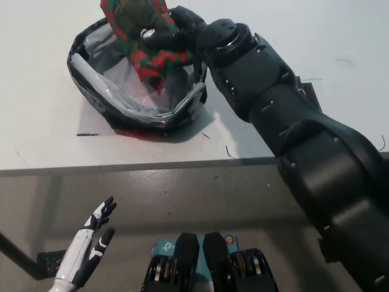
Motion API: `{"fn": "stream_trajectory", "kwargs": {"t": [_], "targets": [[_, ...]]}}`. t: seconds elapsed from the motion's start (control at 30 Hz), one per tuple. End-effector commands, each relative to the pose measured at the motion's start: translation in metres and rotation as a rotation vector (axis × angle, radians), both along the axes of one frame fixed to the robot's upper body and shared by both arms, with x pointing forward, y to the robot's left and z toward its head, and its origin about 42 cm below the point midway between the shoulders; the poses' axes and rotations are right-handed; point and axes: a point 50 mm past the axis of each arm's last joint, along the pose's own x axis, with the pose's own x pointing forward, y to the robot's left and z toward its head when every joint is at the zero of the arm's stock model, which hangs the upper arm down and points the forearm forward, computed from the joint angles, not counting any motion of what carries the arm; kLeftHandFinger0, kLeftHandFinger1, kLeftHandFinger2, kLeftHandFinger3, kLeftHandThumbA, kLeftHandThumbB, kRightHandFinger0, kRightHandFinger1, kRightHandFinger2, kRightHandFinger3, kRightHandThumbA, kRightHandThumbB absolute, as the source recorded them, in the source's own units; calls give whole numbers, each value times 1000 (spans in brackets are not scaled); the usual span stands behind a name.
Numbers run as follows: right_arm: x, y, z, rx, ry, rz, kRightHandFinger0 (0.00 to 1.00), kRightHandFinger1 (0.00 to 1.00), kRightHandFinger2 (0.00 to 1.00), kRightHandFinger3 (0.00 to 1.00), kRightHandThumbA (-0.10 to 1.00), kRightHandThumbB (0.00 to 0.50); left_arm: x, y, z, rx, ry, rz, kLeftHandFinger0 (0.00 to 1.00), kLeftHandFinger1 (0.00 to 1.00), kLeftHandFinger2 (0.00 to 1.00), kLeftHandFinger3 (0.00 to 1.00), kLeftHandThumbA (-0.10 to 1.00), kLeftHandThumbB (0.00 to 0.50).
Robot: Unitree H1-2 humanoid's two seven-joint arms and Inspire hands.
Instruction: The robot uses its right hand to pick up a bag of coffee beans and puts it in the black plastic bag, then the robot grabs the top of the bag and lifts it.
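Note:
A red and green patterned bag of coffee beans (pixel 144 42) hangs over the open mouth of the black plastic bag (pixel 97 97), its lower corner pointing down into the grey-lined inside. My black right hand (pixel 176 30) is shut on the coffee bag from the right side, and the arm stretches across the table from the lower right. The plastic bag sits on the white table (pixel 36 121) with its rim rolled down. My white left hand (pixel 90 242) rests low at the lower left, below the table edge, fingers apart and empty.
A dark square patch (pixel 307 94) on the table is mostly covered by my right arm. The table's front edge (pixel 121 167) runs across the middle of the picture, with grey floor below it. A small dark mark (pixel 86 134) lies left of the bag.

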Motion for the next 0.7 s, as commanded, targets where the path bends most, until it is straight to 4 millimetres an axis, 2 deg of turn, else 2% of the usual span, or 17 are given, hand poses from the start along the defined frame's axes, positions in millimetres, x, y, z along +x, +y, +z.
{"fn": "stream_trajectory", "kwargs": {"t": [0.0, 0.03, 0.07, 0.17, 0.23, 0.27, 0.3, 0.37, 0.4, 0.43, 0.47, 0.5, 0.53, 0.57, 0.6, 0.63, 0.67], "targets": [[-4, 21, 66, -84, -302, 47, 54, 561, 925, 874, -100, 177, 6, 1, 15, 10, -38, -37, 1000, 1000, 1000, 1000, 1000, 241], [-5, 23, 65, -104, -310, 56, 75, 551, 888, 925, -100, 178, 6, 1, 15, 8, -39, -41, 1000, 1000, 1000, 1000, 1000, 237], [-5, 25, 64, -120, -321, 67, 27, 517, 872, 944, -100, 175, 6, 1, 15, 11, -39, -42, 1000, 1000, 1000, 1000, 1000, 235], [-6, 26, 64, -136, -335, 79, 3, 482, 861, 952, -100, 174, 7, 1, 16, 15, -40, -44, 1000, 1000, 1000, 1000, 1000, 233], [-6, 26, 65, -162, -354, 88, 33, 483, 811, 865, -100, 185, 8, 1, 17, 24, -42, -48, 1000, 1000, 1000, 1000, 1000, 231], [-6, 26, 66, -162, -354, 86, 4, 434, 756, 806, -100, 186, 9, 1, 18, 22, -43, -51, 1000, 1000, 1000, 1000, 1000, 238], [-6, 25, 67, -159, -353, 84, 0, 412, 748, 827, -100, 181, 10, 2, 18, 23, -45, -54, 1000, 1000, 1000, 1000, 1000, 238], [-5, 24, 66, -161, -352, 82, 0, 431, 782, 841, -100, 180, 10, 2, 19, 25, -50, -56, 1000, 1000, 1000, 1000, 1000, 232], [-5, 23, 66, -161, -352, 80, 11, 462, 831, 874, -100, 187, 10, 2, 19, 26, -52, -57, 1000, 1000, 1000, 1000, 1000, 233], [-4, 21, 65, -164, -353, 75, 101, 568, 954, 962, -100, 194, 11, 2, 20, 31, -52, -59, 1000, 1000, 1000, 1000, 1000, 233], [-3, 20, 65, -166, -355, 74, 142, 534, 805, 874, -100, 194, 12, 2, 20, 32, -52, -60, 1000, 1000, 1000, 1000, 1000, 232], [-3, 19, 64, -166, -355, 74, 123, 494, 753, 841, -100, 194, 12, 2, 20, 31, -52, -61, 1000, 1000, 1000, 1000, 1000, 232], [-3, 18, 64, -179, -368, 74, 207, 557, 787, 795, -100, 207, 13, 2, 21, 31, -52, -61, 1000, 1000, 1000, 1000, 1000, 232], [-2, 16, 63, -195, -382, 74, 524, 887, 1000, 875, -19, 227, 14, 2, 21, 35, -56, -61, 1000, 1000, 1000, 1000, 1000, 233], [-1, 14, 63, -198, -381, 75, 588, 887, 1000, 996, 82, 299, 15, 2, 21, 41, -58, -60, 1000, 1000, 1000, 1000, 1000, 234], [-1, 13, 64, -197, -376, 76, 589, 839, 962, 956, 166, 311, 16, 2, 21, 47, -60, -60, 1000, 1000, 1000, 1000, 1000, 235], [-1, 13, 64, -201, -363, 85, 553, 761, 945, 1000, 293, 363, 16, 2, 22, 43, -59, -61, 1000, 1000, 1000, 1000, 1000, 234]]}}
